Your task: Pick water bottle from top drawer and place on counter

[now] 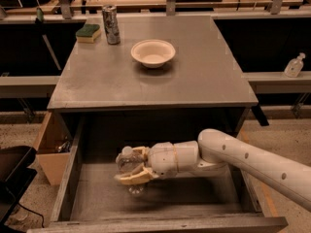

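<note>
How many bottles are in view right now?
2. The water bottle is in the top drawer, gripped by the gripper; a pump bottle stands on the right ledge. Others may be hidden.
</note>
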Motion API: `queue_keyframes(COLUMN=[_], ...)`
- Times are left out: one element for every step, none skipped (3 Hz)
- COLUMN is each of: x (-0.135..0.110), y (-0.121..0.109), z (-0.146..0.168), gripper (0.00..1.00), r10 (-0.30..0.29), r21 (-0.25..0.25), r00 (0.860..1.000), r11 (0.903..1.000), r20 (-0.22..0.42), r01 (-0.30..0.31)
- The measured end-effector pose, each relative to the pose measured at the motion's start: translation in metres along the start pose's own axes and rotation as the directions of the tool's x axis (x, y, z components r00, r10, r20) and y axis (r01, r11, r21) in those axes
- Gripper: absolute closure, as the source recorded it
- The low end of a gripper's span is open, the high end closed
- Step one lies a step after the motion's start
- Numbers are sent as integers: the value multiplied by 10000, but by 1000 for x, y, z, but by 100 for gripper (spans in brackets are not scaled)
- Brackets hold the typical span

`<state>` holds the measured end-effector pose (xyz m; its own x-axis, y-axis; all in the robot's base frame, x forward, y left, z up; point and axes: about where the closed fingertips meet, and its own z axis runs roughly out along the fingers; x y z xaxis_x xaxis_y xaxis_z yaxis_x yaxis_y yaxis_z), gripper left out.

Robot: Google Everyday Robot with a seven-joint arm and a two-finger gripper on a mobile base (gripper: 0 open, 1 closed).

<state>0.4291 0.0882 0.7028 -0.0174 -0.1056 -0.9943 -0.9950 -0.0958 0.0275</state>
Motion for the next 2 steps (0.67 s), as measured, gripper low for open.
queue_keyframes(x=[-1,-21], y=[0,-1], z=[1,-3], gripper=[100,100], r10=[-4,74], r21=[-31,-139], r00=[10000,9985], r11=[10000,9999], r20=[1,541], r01=[4,-66])
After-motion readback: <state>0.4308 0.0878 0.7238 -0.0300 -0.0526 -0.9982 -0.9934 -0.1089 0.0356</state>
